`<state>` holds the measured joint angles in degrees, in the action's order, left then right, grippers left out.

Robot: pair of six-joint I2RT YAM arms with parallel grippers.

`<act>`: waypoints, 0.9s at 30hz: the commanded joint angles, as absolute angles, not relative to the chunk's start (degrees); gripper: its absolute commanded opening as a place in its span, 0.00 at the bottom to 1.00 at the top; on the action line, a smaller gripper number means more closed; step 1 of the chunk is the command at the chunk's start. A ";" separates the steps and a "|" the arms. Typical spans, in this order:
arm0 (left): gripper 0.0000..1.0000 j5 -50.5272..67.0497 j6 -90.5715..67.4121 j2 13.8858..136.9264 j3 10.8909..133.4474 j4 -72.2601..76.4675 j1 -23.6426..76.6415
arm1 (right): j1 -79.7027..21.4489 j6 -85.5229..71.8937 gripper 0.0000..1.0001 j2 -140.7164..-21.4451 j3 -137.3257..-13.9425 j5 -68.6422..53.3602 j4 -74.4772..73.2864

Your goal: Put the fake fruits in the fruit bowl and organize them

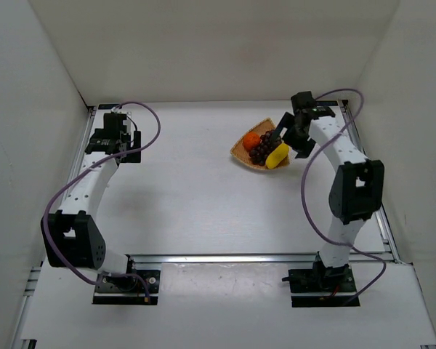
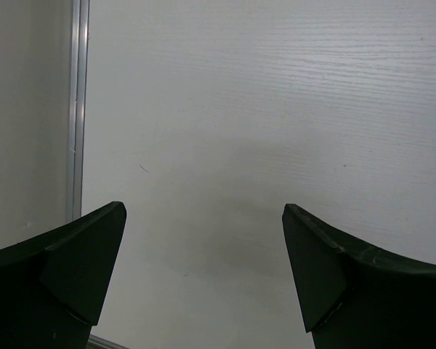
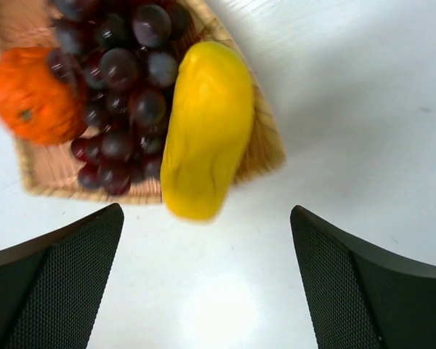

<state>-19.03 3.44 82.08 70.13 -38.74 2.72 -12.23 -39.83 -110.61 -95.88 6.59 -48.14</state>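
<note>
The shallow tan woven wicker bowl [image 3: 265, 153] shows a fine straw-coloured weave. The round plastic orange [image 3: 29, 94] is bright orange with one small dull spot. The glossy bunch of grapes [image 3: 120, 80] is dark purple-red, and the elongated lemon-like fruit [image 3: 203, 127] is plain yellow. The desk [image 2: 276, 109] is white with faint grain lines. The right pincer [image 3: 207, 218] is black with a fine mesh pattern; the left pincer [image 2: 203, 211] is plain matte black.

Top view, bowl [image 1: 240, 155] sits at 1 o'clock of table [image 1: 203, 203] centre: orange [image 1: 251, 140] inside at 9 o'clock, grapes [image 1: 261, 150] mid-bowl touching it, lemon-like fruit [image 1: 277, 155] at 4 o'clock against grapes, one end overhanging the rim, my right pincer [image 1: 291, 142] over the bowl's 3 o'clock edge, my left pincer [image 1: 131, 149] well apart at 9 o'clock.
</note>
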 commanded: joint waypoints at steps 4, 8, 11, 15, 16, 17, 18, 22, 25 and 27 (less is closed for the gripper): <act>1.00 -20.39 2.81 76.73 69.70 -38.58 0.18 | -4.32 -34.82 1.00 -89.58 -86.94 12.48 -50.45; 1.00 -21.00 2.81 74.54 68.47 -38.58 -0.88 | 4.89 -30.07 1.00 -80.09 -77.80 16.35 -50.45; 1.00 -21.53 2.81 73.13 66.88 -38.58 -1.49 | 11.92 -29.01 1.00 -72.70 -69.39 15.83 -50.45; 1.00 -18.91 1.68 70.67 64.60 -39.63 -2.81 | 15.91 -29.00 1.00 -63.12 -58.31 14.15 -48.08; 1.00 -17.68 1.67 69.62 63.82 -39.64 -3.60 | 15.91 -29.96 1.00 -61.97 -56.53 15.19 -48.08; 1.00 -15.75 1.67 69.09 63.20 -40.25 -4.47 | 16.52 -30.75 1.00 -60.14 -54.95 17.73 -48.08; 1.00 -15.04 1.06 68.56 63.19 -40.25 -4.48 | 16.52 -32.33 1.00 -59.33 -53.37 18.88 -48.08; 1.00 -15.03 0.44 67.15 62.67 -40.78 -5.98 | 20.21 -34.19 1.00 -55.64 -47.91 20.30 -48.08; 1.00 -15.73 -0.09 66.53 62.14 -41.92 -6.50 | 20.21 -34.80 1.00 -52.74 -45.97 20.30 -48.60; 1.00 -15.73 -0.70 66.01 61.62 -41.92 -6.50 | 20.21 -34.80 1.00 -51.69 -45.97 20.30 -48.60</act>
